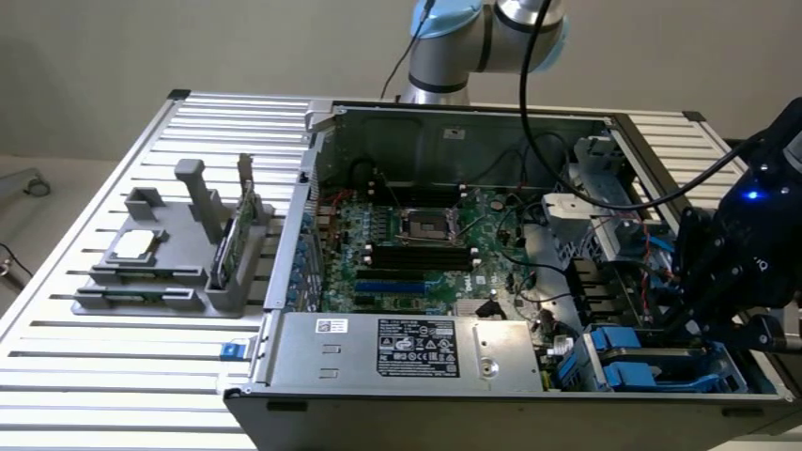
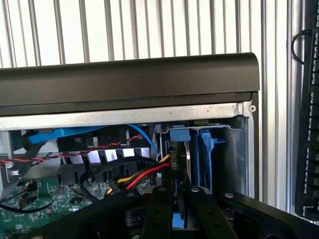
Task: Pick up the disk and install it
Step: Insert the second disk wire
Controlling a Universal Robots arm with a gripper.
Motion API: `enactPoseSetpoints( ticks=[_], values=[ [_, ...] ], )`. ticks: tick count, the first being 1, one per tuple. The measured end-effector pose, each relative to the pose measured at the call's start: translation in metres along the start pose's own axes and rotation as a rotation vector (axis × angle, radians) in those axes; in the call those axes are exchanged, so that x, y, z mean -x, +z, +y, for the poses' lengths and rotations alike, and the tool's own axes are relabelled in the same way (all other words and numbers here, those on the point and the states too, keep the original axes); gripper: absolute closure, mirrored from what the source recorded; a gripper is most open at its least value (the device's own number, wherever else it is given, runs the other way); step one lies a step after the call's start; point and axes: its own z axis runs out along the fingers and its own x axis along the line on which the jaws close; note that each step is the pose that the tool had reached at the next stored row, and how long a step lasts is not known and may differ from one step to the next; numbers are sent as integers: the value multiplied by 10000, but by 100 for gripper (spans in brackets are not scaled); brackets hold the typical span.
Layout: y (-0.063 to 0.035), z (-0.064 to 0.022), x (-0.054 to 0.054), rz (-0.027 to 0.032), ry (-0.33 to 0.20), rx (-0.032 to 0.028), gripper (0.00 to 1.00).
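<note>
The slatted metal worktop [image 1: 126,376] carries an open computer case [image 1: 501,423]. I see the disk [image 2: 180,137] standing on edge in the drive bay at the case's corner, on the exterior view's right. The tool [image 2: 179,191] is clamped on it from above, with red and yellow cables [image 2: 144,174] just beside.

Plain beige wall [image 1: 150,47] behind, ribbed aluminium table [image 1: 100,376] of parallel slats, soft even light
</note>
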Motion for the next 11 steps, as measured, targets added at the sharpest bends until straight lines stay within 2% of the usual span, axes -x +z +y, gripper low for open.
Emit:
enactPoseSetpoints(
  ticks=[11],
  values=[
    [4, 2, 0, 0, 0, 4, 84]
  ],
)
